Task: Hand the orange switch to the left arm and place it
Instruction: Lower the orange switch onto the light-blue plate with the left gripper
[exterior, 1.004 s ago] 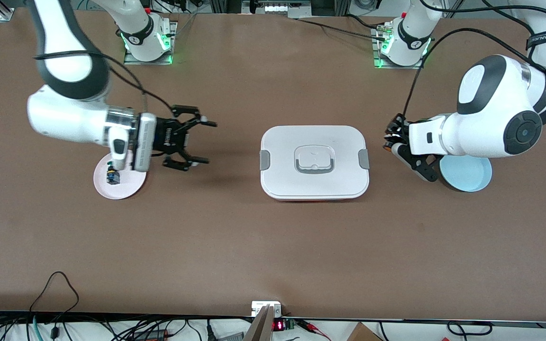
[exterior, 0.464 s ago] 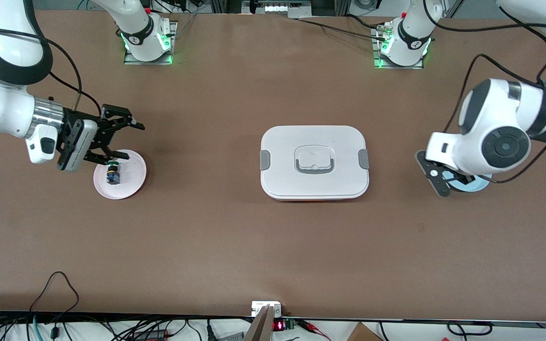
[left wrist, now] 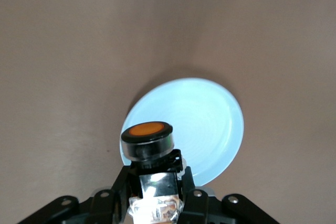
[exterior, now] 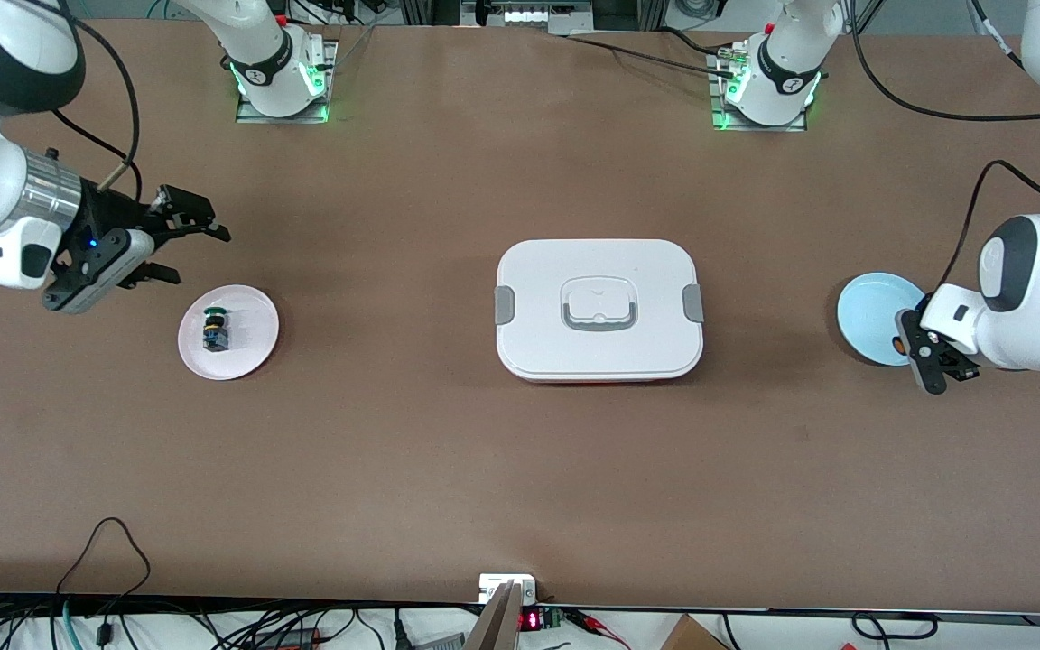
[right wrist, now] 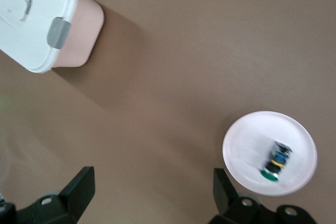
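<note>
Bench is lying wide and bare around the box, sitting mid-bench, leaving plenty of room to move on either side. Toward the left arm's end, the left claw is hanging over the blue plate's edge, clamping the orange switch by its body, cap outward. Light, rigid and slick-sided, I'd judge, so gripping the body is suiting it. The right claw is hovering spread wide and empty, beside the white plate carrying the green switch.
</note>
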You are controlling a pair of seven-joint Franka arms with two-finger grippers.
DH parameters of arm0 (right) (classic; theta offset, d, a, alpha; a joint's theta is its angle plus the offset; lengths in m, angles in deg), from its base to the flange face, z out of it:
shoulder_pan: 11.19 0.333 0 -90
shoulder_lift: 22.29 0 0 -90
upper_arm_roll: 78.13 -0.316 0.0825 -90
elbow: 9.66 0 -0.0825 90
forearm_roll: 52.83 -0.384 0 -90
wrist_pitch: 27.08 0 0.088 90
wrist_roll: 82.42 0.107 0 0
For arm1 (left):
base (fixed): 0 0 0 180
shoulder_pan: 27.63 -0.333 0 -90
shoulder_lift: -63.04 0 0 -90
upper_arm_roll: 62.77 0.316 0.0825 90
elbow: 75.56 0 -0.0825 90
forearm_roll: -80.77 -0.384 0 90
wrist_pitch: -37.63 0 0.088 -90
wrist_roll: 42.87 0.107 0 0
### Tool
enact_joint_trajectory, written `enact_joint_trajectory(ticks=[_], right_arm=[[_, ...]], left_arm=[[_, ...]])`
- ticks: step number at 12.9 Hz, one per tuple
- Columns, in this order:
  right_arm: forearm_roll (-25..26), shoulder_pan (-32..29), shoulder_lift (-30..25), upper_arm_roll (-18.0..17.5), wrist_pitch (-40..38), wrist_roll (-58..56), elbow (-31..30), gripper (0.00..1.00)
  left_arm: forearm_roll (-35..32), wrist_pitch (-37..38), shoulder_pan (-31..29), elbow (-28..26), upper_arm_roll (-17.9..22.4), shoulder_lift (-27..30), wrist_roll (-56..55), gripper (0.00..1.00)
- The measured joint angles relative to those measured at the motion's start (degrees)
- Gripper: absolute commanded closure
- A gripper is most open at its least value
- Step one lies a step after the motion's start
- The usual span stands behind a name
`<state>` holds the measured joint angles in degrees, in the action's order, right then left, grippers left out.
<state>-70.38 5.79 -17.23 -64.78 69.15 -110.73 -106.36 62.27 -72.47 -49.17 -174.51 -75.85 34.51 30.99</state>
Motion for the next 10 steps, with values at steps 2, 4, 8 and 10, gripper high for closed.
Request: enact_joint_trajectory(ticks=[2, 4, 8, 10], right_arm=[[3.88, 1.16, -0.55, 0.0, -2.49, 5.09, 2.41, 0.0], [8.32, 2.42, -0.82, -0.01, -2.72, 7.57, 3.92, 0.0], [12.29, 1.92, -0.87, 0.4, -0.97, 8.77, 4.67, 0.0], [12.28, 0.46, -0.76, 0.59, -0.17, 8.81, 4.64, 0.0]], left_arm=[[-2.95, -3.73, -0.83, -4.19, -0.14, -0.34, 0.45, 0.82], [-3.44, -5.98, -1.01, -7.65, -0.17, -0.39, 0.45, 0.79], [-3.73, -12.95, -4.1, -10.84, -0.15, -2.29, 6.13, 0.77], [-3.74, -14.73, -5.46, -10.87, -0.16, -3.56, 8.54, 0.66]])
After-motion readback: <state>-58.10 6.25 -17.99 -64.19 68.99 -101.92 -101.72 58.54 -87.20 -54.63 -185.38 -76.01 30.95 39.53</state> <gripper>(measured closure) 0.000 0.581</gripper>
